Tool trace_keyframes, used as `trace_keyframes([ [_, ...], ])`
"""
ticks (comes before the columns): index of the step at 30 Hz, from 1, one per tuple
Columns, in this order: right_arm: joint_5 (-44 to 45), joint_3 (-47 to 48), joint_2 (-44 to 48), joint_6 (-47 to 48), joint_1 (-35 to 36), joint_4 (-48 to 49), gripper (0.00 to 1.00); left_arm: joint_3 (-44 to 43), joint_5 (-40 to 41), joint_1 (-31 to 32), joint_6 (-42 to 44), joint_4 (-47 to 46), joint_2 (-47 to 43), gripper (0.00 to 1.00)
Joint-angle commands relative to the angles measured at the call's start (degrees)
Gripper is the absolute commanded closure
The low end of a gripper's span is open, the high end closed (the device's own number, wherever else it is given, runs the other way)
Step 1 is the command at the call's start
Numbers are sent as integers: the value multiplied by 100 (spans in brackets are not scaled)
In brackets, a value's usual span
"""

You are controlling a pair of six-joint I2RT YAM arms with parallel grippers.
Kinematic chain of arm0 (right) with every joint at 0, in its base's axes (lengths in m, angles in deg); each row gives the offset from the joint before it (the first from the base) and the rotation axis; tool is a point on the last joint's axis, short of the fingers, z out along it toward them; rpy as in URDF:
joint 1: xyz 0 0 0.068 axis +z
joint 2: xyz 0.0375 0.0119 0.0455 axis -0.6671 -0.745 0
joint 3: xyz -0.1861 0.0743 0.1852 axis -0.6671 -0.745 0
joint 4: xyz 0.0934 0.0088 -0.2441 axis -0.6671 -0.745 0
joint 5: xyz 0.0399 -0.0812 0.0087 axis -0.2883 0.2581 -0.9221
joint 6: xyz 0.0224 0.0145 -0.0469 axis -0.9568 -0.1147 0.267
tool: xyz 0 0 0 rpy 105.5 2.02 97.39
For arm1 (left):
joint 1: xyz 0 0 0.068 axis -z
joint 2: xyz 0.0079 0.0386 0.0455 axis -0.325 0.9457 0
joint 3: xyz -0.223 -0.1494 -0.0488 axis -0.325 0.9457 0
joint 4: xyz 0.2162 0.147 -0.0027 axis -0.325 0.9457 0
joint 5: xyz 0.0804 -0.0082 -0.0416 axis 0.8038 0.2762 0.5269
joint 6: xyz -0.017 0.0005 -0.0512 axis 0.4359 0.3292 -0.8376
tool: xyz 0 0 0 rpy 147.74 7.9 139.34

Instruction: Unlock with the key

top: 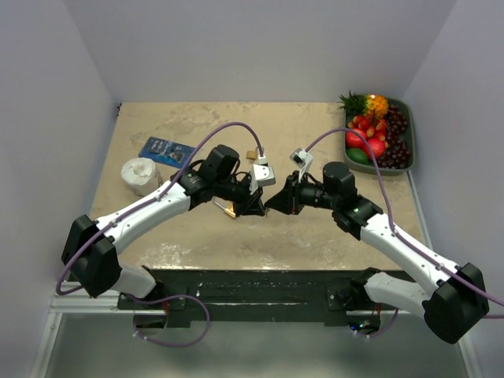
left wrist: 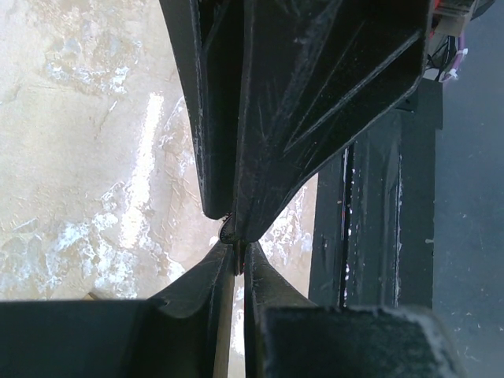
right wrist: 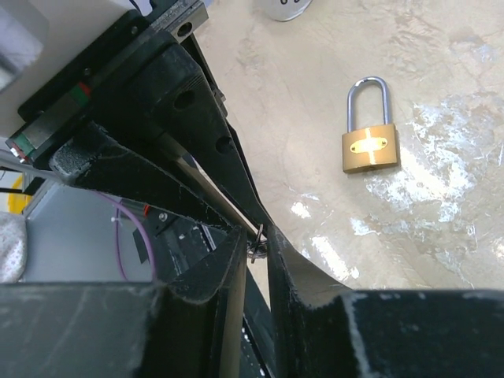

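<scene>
From above, the left hand (top: 257,206) and right hand (top: 274,205) meet tip to tip over the middle of the desk (top: 315,236). The brass padlock (top: 229,210) lies just beside the left hand.

In the left wrist view, the left hand's fingers (left wrist: 206,276) are almost together, pinching a thin sliver of the key (left wrist: 236,260). The right hand's tips are closing onto it from above.

In the right wrist view, the right hand's narrow gap holds a small metal bit of the key at its tips. The padlock lies flat, apart, with its shackle closed.
</scene>
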Motion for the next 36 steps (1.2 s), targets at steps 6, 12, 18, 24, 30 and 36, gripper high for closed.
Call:
trace_keyframes([
  [6,-45,-29,-84,10,52,138,84,-220,46,32,138,-62,-21,100],
  [12,-89,-82,-145,-25,52,234,100,-202,256,32,76,-141,-48,100],
  [18,209,-371,-93,-463,52,926,100,-115,591,-56,-283,-554,-346,29],
  [24,412,-925,-110,-1202,52,2569,100,210,118,-451,-1030,-1309,-882,6],
  [30,508,-1154,30,-1396,52,3659,100,1079,-752,-1075,-3068,-3267,-1436,5],
  [36,657,-1356,215,-1747,52,4828,100,1643,-404,-1111,-4405,-4334,-1744,5],
])
